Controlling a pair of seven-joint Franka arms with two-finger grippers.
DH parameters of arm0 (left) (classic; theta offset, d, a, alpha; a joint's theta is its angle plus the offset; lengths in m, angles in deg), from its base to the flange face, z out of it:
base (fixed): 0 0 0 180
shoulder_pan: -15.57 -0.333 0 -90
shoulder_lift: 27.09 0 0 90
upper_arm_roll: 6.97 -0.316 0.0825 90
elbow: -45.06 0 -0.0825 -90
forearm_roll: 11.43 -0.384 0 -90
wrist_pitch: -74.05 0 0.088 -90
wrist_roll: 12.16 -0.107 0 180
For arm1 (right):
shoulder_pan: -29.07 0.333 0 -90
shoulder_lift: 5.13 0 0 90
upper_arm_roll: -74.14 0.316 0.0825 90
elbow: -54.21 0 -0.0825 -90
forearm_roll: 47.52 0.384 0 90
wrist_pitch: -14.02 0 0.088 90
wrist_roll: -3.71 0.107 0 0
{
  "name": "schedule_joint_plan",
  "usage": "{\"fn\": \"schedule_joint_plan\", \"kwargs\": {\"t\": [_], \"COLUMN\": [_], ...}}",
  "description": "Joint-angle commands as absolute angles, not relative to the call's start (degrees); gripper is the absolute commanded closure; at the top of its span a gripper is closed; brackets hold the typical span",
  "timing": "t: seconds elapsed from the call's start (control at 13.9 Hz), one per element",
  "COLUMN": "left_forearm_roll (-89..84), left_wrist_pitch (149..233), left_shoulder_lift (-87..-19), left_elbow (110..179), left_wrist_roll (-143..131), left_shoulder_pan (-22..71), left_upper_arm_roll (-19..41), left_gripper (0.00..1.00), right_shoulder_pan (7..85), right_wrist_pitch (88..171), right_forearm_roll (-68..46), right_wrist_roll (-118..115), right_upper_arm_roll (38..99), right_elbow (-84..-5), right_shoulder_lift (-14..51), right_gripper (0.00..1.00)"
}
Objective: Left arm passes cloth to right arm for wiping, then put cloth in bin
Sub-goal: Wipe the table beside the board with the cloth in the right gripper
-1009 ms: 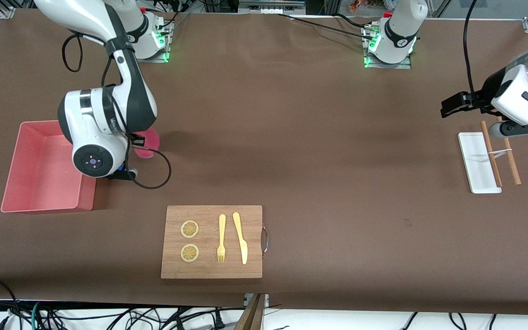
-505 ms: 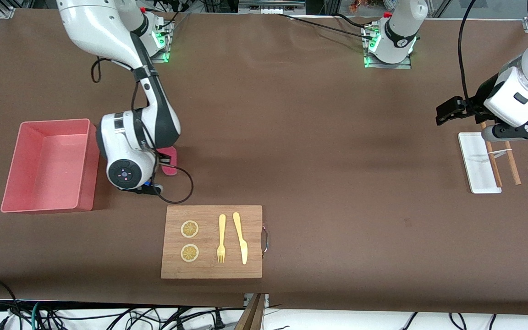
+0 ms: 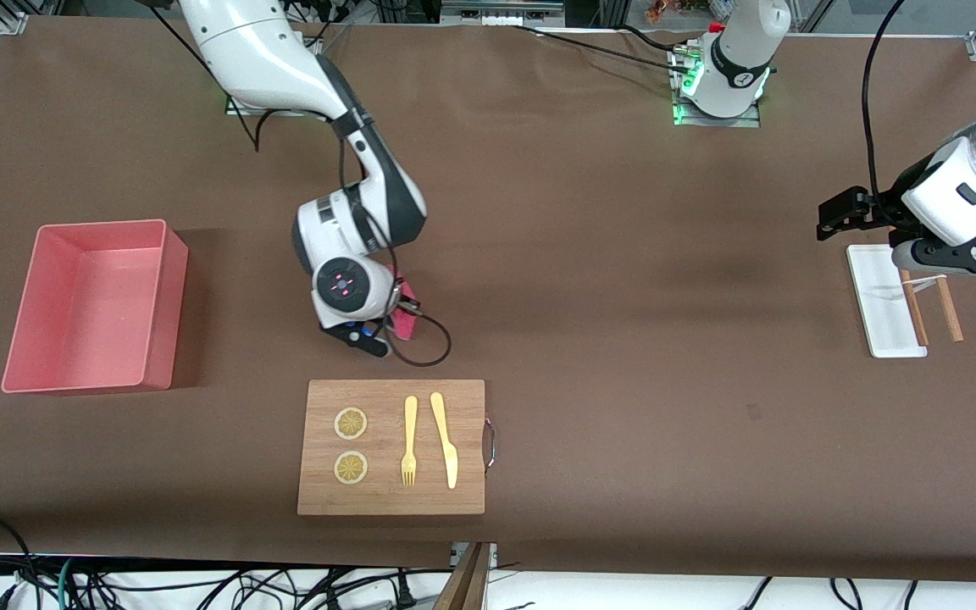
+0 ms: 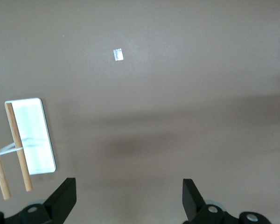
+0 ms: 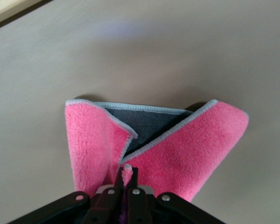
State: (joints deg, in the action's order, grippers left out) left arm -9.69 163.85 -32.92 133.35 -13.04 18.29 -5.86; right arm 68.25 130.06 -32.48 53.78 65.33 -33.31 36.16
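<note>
cloth (image 5: 177, 149) – fuzzy pink, grey-edged, folded, pinched in right gripper (image 5: 126, 175)

Bare brown table covering (image 3: 623, 280) lies open mid-table; rectangular wooden board (image 3: 390, 446) obstructs the near edge, salmon-pink plastic box (image 3: 95, 307) the right arm's end.

The right arm reaches from its base down toward 5 o'clock, wrist bent low over the table, and the right gripper (image 5: 125, 173) pinches the cloth (image 5: 172, 144) between closed fingers. The left arm waits, raised, at the table's end by its own base, the left gripper (image 4: 127, 198) spread wide.
</note>
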Motion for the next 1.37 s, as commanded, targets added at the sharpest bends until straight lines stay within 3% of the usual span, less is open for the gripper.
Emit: {"fn": "schedule_joint_plan", "kwargs": {"t": [0.0,0.36,0.72,1.01,1.3], "left_forearm_roll": [-11.1,-11.3,-12.1,-12.0,-12.1], "left_wrist_pitch": [168.6,166.6,166.8,166.6,166.3], "left_shoulder_lift": [-26.8,-28.0,-28.6,-32.4,-32.9], "left_elbow": [141.4,138.6,137.1,132.9,132.1], "left_wrist_roll": [-17.8,-17.2,-17.7,-17.2,-17.2], "left_shoulder_pan": [18.4,18.5,17.8,17.1,17.0], "left_upper_arm_roll": [-6.6,-4.1,-4.5,-4.8,-4.9], "left_gripper": [0.0,0.0,0.0,0.0,0.0], "right_shoulder_pan": [67.8,65.8,55.8,50.0,48.8], "right_wrist_pitch": [131.8,131.1,128.1,122.7,118.4], "right_forearm_roll": [-31.5,-32.3,-32.7,-37.2,-38.5], "right_wrist_roll": [60.6,56.3,38.7,25.3,12.2], "right_upper_arm_roll": [68.6,69.2,69.0,66.6,60.1], "right_elbow": [-31.0,-30.3,-31.5,-31.3,-31.4], "right_shoulder_lift": [36.2,36.3,36.6,36.3,36.1], "right_gripper": [1.0,1.0,1.0,1.0,1.0]}}
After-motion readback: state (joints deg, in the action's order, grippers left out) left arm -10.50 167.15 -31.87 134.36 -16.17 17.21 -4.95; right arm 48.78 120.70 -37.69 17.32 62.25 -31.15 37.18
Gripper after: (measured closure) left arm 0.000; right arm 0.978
